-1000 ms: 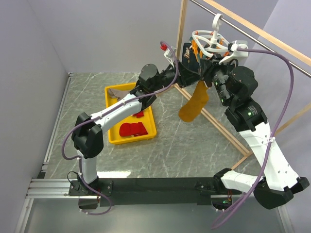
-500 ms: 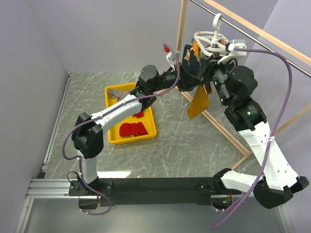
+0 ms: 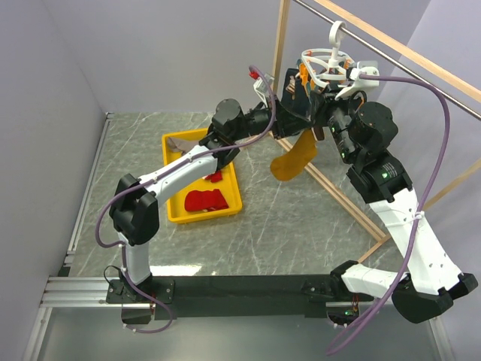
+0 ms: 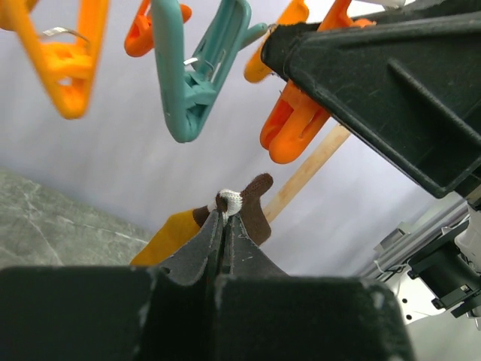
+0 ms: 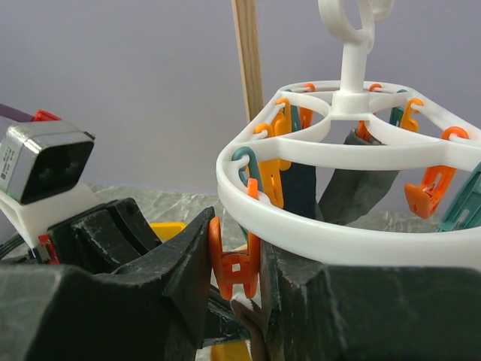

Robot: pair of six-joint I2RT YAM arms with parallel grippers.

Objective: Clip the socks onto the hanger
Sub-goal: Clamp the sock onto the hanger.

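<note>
The white hanger [image 3: 323, 66] hangs from the metal rod, with orange and teal clips dangling under its ring [image 5: 331, 237]. My left gripper [image 4: 225, 214] is shut on the brown, white-striped cuff of a mustard yellow sock [image 3: 293, 159], holding the cuff [image 5: 249, 312] just beneath an orange clip [image 5: 237, 263]. My right gripper [image 5: 237, 259] is shut on that clip, squeezing its handles from both sides. The sock's body [image 4: 169, 237] hangs down below the left fingers. A dark navy sock [image 5: 304, 180] and a grey one [image 5: 361, 188] hang from clips farther back.
A yellow bin [image 3: 174, 214] on the marble table holds a red sock [image 3: 204, 200] and other fabric. The wooden frame post [image 3: 282, 45] stands just behind the hanger. A free teal clip [image 4: 195, 83] and an orange clip [image 4: 68, 60] dangle close above the left gripper.
The left gripper has held the sock's cuff under the orange clip, and the sock's hanging body has swung to the left. The right gripper has stayed on the clip.
</note>
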